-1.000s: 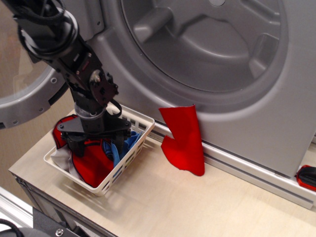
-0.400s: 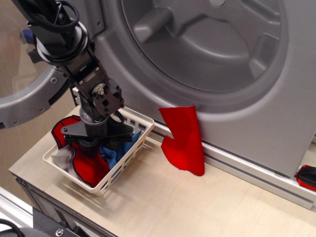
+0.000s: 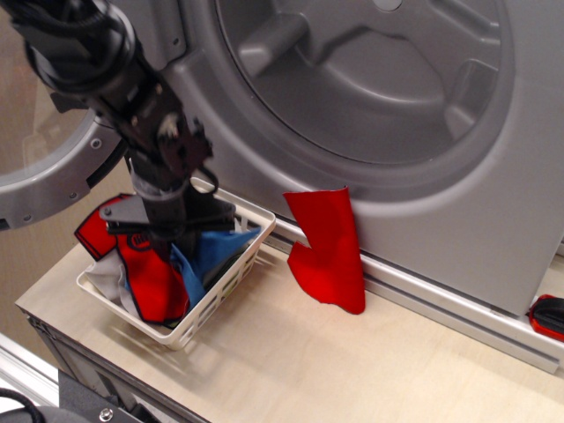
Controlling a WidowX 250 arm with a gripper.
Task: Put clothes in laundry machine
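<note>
While my fingers (image 3: 167, 240) pinched the red T-shirt (image 3: 150, 278) and blue cloth (image 3: 207, 254), both still bunched up in the white basket (image 3: 231, 286) on the desk (image 3: 291, 361), the laundry machine (image 3: 370, 79) opening lay up and to the right.

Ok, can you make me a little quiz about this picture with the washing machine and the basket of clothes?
1. True or false: the laundry machine has its door open.
2. Which cloth leans against the machine's front? A) blue cloth B) red cloth C) white cloth
3. Fill in: the gripper reaches into the white ____ holding a red T-shirt and a blue cloth.

Key:
1. True; the drum is in plain view.
2. B, the red cloth.
3. basket
</note>
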